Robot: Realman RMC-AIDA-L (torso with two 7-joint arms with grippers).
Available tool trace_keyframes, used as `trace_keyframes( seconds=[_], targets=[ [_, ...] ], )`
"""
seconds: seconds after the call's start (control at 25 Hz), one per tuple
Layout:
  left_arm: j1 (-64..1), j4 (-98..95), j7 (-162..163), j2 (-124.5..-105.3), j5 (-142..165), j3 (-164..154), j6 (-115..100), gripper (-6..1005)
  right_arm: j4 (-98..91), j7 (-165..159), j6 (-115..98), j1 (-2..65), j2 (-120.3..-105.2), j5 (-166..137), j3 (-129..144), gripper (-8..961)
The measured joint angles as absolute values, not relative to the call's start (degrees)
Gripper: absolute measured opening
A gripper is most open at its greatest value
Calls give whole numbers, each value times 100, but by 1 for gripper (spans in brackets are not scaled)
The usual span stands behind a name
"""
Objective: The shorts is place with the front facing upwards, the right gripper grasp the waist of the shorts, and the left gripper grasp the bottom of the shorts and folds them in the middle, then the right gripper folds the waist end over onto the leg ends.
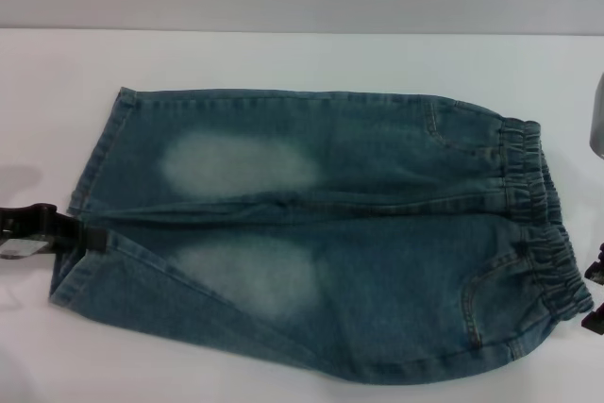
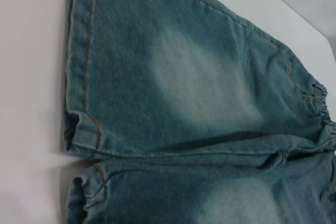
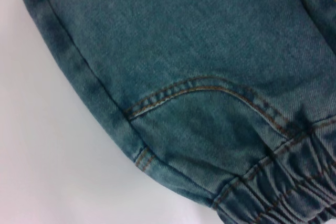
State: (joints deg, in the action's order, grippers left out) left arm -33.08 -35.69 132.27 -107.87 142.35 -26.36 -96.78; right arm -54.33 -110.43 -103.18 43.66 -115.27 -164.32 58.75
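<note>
Long blue-green denim shorts [image 1: 321,224] flat, front up, mid white table [image 1: 283,54]. Black left gripper [image 1: 42,228] touches leg hems [image 1: 90,186] at table's left edge; black right gripper [image 1: 595,294] by elastic waistband [image 1: 543,224], right edge; left finger state unclear, right open. Denim soft, limp: pinch hem and waistband.

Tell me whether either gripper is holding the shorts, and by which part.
Cannot be told for the left gripper, which sits at the leg hems of the shorts; the right gripper is open beside the waistband.
</note>
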Motion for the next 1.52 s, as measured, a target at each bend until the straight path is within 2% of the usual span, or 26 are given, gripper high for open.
trace_keyframes(
  seconds=[0.84, 1.52],
  targets=[
    [-3295, -3568, 13223, -10773, 14238, -2637, -9675, 37, -5392, -11026, -10376, 4369, -11544, -16445, 6026, 717],
    [-3242, -3568, 13178, -10781, 14238, -2637, -9687, 37, -5476, -10957, -10334, 4346, -11636, -16382, 5990, 717]
  ],
)
